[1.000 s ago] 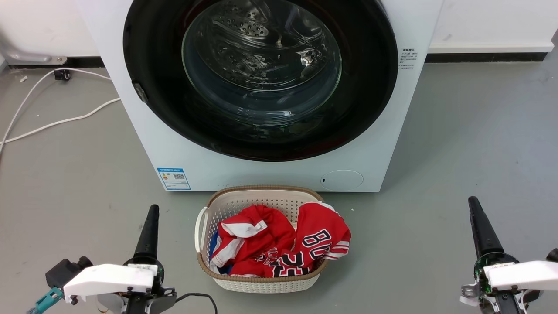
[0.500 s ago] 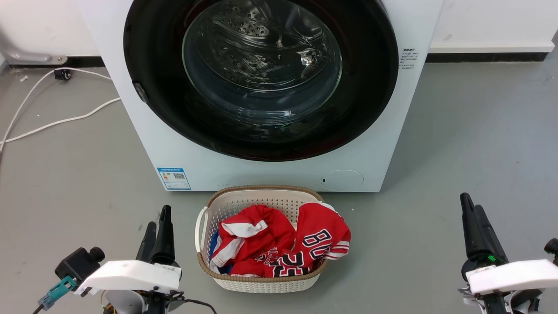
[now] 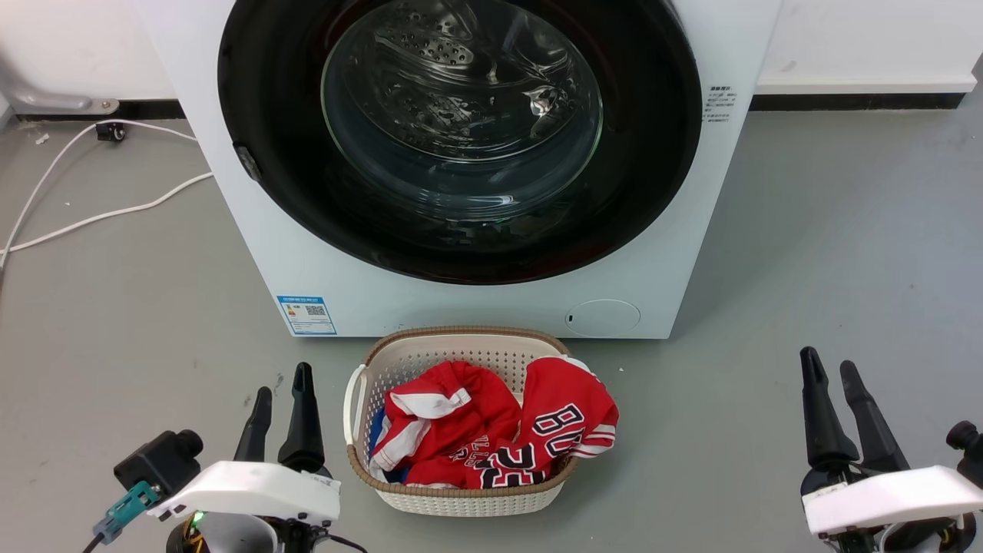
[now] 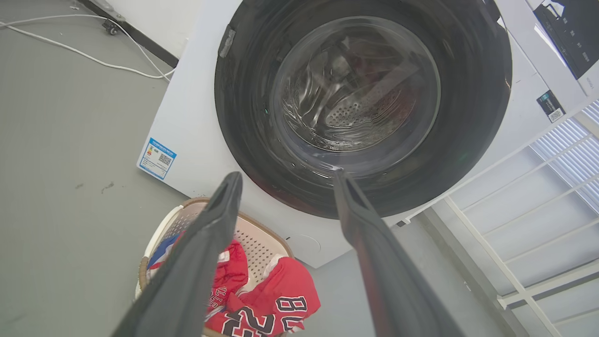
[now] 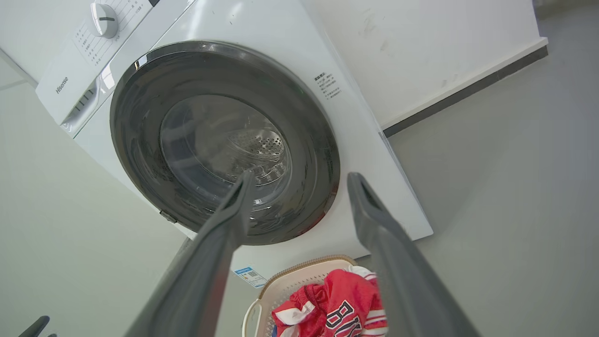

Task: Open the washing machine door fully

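Grey floor point(image 3: 806, 253) under a white wall, with the washing machine point(image 3: 307, 253) square ahead. Closed flush against its front, by the look of it: the washing machine door point(image 3: 461, 130), glass bowl at centre. Parked low and well apart from it, either side of a cream laundry basket point(image 3: 461, 332) of red jerseys point(image 3: 537, 430): left gripper point(image 3: 282, 381) and right gripper point(image 3: 828, 361), both with fingers spread and empty. Nothing of the task done yet, judging by this. Reaching the door's edge, unlatching and swinging it wide all left to do.
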